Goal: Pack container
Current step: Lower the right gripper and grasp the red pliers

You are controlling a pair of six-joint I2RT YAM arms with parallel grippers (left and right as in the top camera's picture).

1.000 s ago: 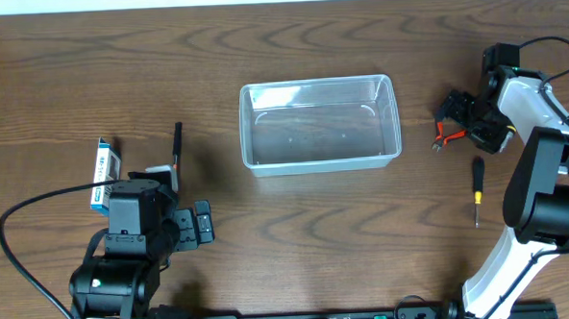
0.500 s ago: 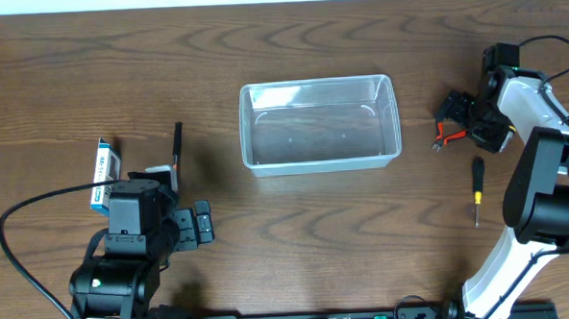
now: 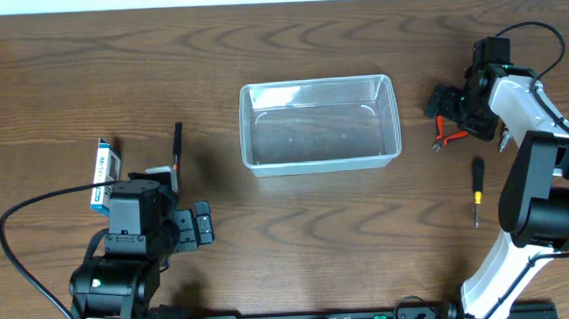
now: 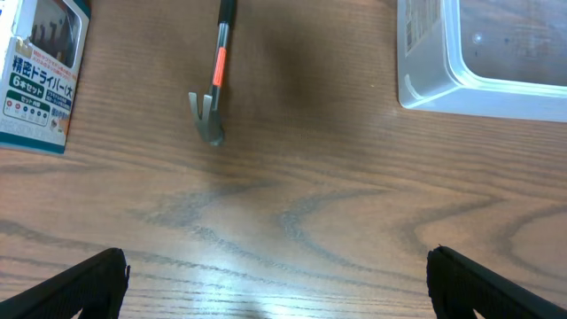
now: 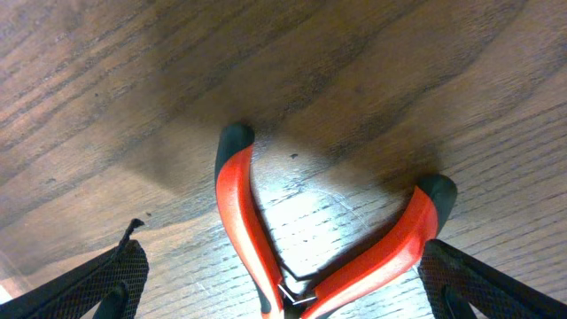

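We see a brown wooden desk (image 3: 297, 236) with the clear plastic container (image 3: 248, 132) lying open-topped on it, nothing inside that we can make out. To the container's right, the right gripper (image 5: 283, 283) sits low over the desk with its fingers spread wide apart, holding nothing. A pair of red-handled pliers (image 5: 266, 230) lies flat on the wood between them, handles splayed. To the left of the container and nearer the robot's base, the left gripper (image 4: 279, 283) hangs over bare wood, also spread wide and empty. Well left of the container lies a small blue-and-white box (image 3: 103, 173). Between that box and the container we find a slim black claw hammer (image 3: 177, 150) with an orange band. Right of the container, nearer the base than the pliers, lies a screwdriver (image 3: 476, 190) with a black handle.
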